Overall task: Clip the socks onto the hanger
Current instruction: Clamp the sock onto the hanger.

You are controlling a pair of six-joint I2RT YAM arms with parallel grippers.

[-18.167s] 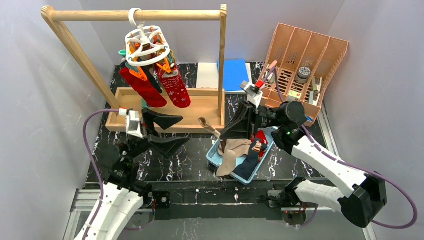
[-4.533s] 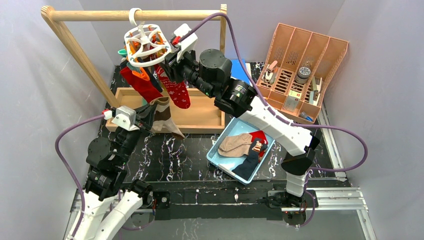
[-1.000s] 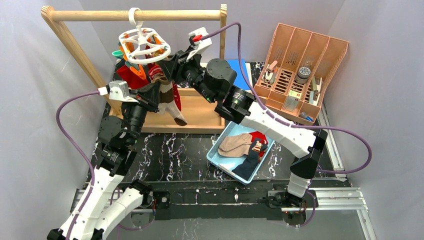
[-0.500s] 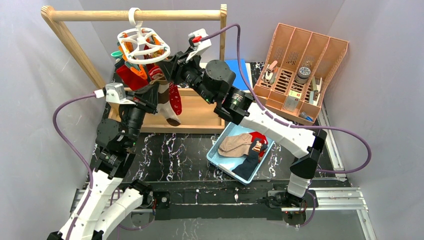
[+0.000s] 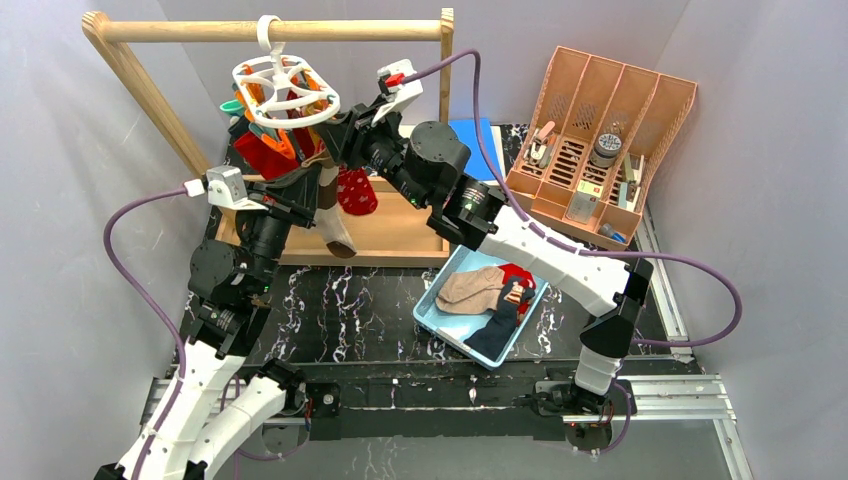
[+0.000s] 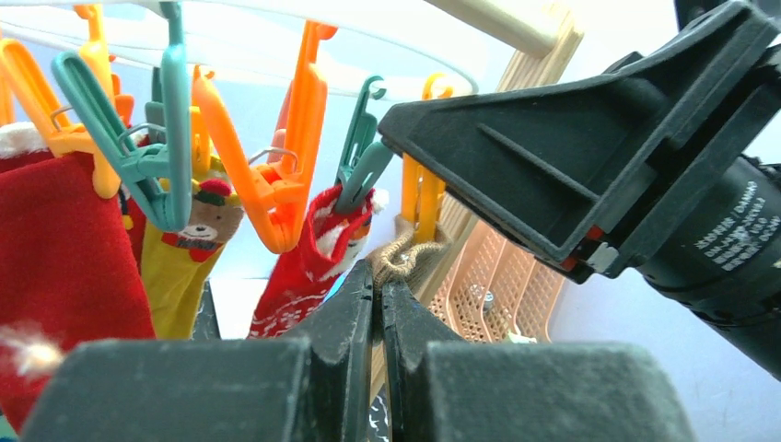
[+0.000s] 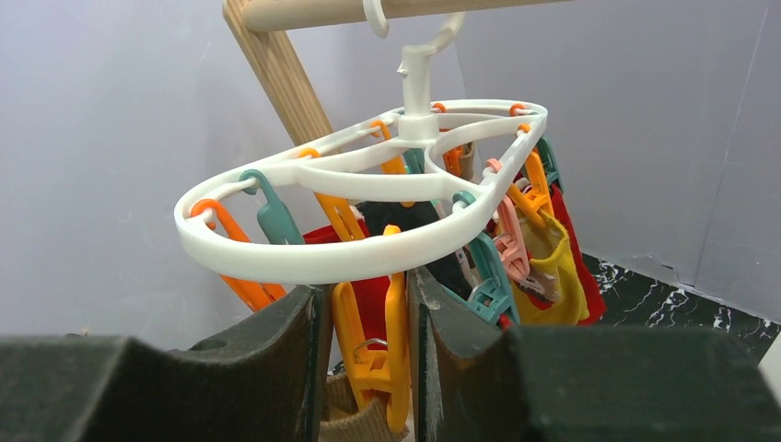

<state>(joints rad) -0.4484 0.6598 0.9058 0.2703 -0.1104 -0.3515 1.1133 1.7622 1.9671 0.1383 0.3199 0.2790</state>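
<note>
The white ring hanger (image 5: 285, 90) hangs by its hook from the wooden rail (image 5: 270, 30), with red socks (image 5: 262, 155) clipped under it. My left gripper (image 5: 305, 182) is shut on the cuff of a beige sock (image 5: 333, 225), which dangles below the ring. In the left wrist view the cuff (image 6: 405, 258) bunches just above my left gripper (image 6: 378, 281), beside an orange clip (image 6: 424, 198). My right gripper (image 7: 368, 295) is shut on an orange clip (image 7: 373, 354) under the hanger ring (image 7: 368, 249), with the beige cuff (image 7: 355, 414) right below it.
A blue tray (image 5: 432, 318) right of centre holds more socks (image 5: 478, 290) in beige, red and navy. An orange slotted organizer (image 5: 600, 140) stands at the back right. The rail's wooden base (image 5: 400, 225) lies under the hanger.
My left gripper has lifted the beige sock up, closer under the ring. The hanger has swung slightly left. My right gripper has closed on the clip.
</note>
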